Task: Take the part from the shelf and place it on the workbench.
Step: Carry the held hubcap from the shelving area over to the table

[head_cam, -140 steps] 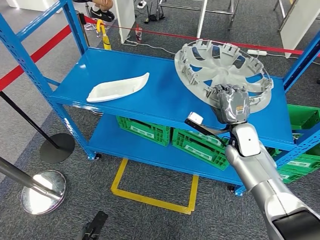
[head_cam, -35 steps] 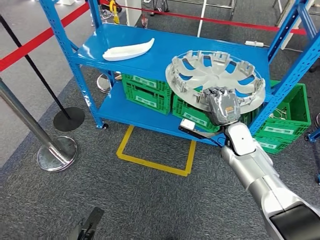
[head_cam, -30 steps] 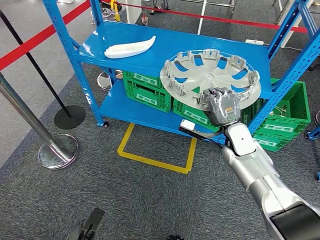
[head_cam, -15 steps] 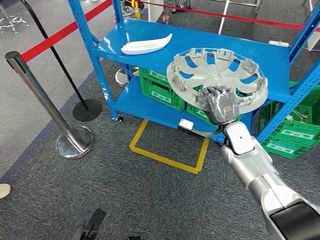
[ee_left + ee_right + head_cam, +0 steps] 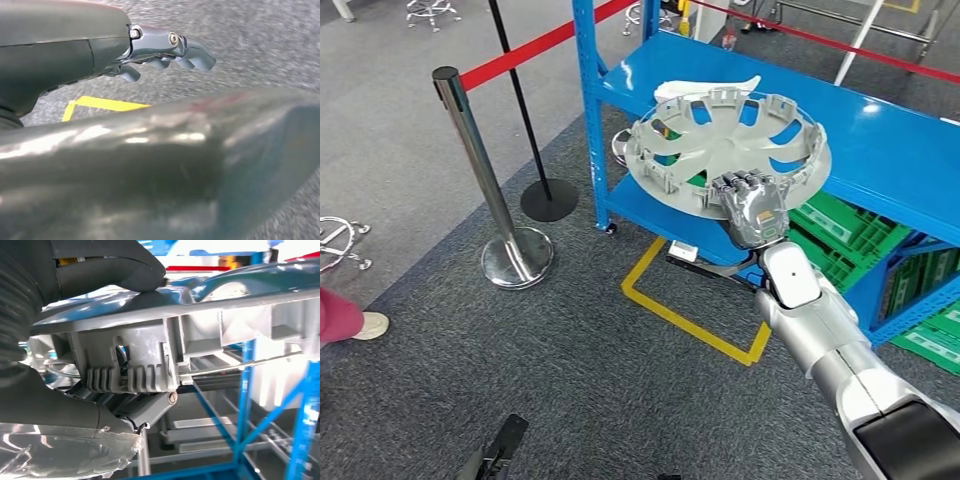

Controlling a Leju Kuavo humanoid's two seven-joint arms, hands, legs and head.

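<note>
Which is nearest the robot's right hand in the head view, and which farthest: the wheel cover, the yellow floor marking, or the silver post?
1. Wheel cover: held by the right hand.
2. Yellow floor marking: on the carpet just below the hand.
3. Silver post: far off to the left.

Silver arm, grey robot hands

The right robot hand (image 5: pixel 752 203) has a grey back under a glossy clear cover, with a small yellow label on it and dark fingers (image 5: pixel 737 181) ribbed at the knuckles. Behind it sit a rounded white-silver wrist shell (image 5: pixel 789 276) with a small dark dot, then a silver forearm (image 5: pixel 841 360) ending in a black band. The left robot hand (image 5: pixel 162 50) shows blue-grey fingers with two round silver screws, set against a smooth dark grey cover (image 5: pixel 60 45).
</note>
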